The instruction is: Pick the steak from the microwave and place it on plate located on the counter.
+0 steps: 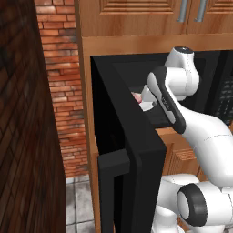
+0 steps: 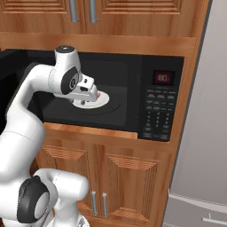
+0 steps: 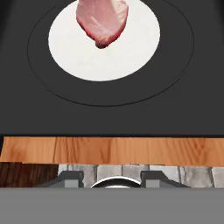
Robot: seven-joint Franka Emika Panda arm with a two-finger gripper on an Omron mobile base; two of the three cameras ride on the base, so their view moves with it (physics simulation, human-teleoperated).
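I have the two-finger gripper (image 2: 94,96) just outside the open cavity of the large black boxy microwave (image 2: 133,88). The flat pinkish-red slab of steak (image 3: 102,21) lies ahead of it, resting on a plain white round plate (image 3: 131,57) that sits inside the dark ring of the cavity floor. In the hand view the steak sits at the far top of the picture, slightly left of centre, tapering to a dark-edged point that aims back toward my gripper; its long axis seems to run roughly along my line of approach. I judge the coming move to be a push forward over the white plate and then down onto the meat.

From the right base view only a sliver of steak (image 2: 99,94) peeks past the hand, and in the left base view the steak (image 1: 136,97) is a small pink patch beside the arm, behind the swung-out black door (image 1: 132,159).

I cannot tell how far apart the fingers stand: the hand hides them in both base views. Nothing appears held. The steak's far end is cut off at the top of the hand view.
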